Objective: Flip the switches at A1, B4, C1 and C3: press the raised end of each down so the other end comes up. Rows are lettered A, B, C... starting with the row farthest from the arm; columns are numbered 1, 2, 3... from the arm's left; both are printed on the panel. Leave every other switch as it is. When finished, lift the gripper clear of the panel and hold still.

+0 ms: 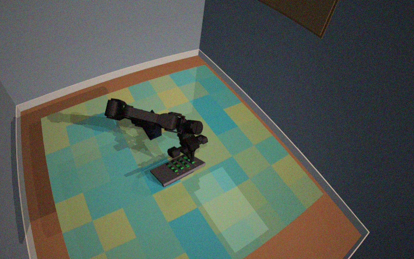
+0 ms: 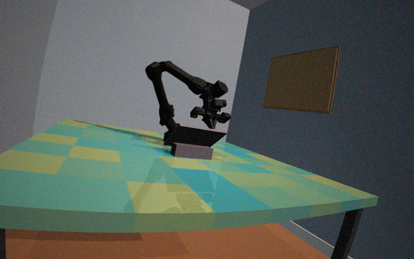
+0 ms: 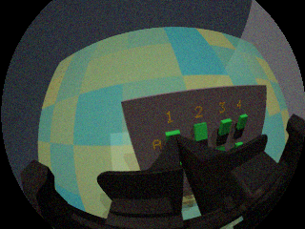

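Observation:
The dark switch panel (image 1: 164, 175) (image 2: 199, 136) (image 3: 143, 114) is tilted on its base, with green switches in rows. My gripper (image 1: 193, 160) (image 2: 213, 127) (image 3: 174, 139) is shut and empty, its tips down at switch A1 (image 3: 172, 133). I cannot tell whether they touch it. The tips cover the lower part of A1 in the wrist view. Switches A2 (image 3: 200, 131), A3 (image 3: 225, 126) and A4 (image 3: 242, 121) show beyond the fingers. Only the top of B4 (image 3: 239, 144) shows there. The fingers hide C1 and C3 in the wrist view; in the top view the switches are too small to read.
The panel's pinkish base (image 2: 191, 151) stands on the patchwork-coloured table (image 1: 112, 227) (image 2: 158, 198) (image 3: 110, 67). The arm's links rise behind the panel and reach over toward its column 1 side. A framed board (image 1: 308, 15) (image 2: 301, 80) hangs on the dark wall, away from the arm.

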`<act>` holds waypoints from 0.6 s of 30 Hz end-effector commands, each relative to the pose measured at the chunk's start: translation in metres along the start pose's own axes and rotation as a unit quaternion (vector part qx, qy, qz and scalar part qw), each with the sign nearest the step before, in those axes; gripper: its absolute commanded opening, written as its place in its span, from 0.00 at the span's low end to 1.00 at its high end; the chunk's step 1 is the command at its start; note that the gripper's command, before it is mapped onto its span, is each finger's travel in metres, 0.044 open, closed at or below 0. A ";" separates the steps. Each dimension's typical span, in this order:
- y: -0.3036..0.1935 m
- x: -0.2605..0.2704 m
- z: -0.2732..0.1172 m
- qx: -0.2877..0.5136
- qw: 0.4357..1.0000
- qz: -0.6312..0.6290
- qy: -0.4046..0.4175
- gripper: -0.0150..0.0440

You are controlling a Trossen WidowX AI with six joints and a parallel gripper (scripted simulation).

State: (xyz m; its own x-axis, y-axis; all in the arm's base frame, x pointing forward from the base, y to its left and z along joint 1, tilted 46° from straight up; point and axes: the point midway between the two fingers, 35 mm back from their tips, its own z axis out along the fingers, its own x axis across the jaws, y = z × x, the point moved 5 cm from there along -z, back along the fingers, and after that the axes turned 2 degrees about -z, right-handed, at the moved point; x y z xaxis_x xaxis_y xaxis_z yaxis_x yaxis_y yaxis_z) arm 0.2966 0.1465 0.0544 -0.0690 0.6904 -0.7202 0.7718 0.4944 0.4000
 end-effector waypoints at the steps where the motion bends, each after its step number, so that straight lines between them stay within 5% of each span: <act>1: 0.000 0.001 0.001 0.001 1.000 -0.003 0.003 0.25; 18: 0.000 0.001 0.003 0.001 1.000 -0.003 0.003 0.25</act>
State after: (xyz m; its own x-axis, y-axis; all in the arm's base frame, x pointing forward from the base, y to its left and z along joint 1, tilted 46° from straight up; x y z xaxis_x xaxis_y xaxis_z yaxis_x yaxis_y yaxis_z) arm 0.2983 0.1456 0.0534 -0.0681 0.6906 -0.7200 0.7706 0.4948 0.4017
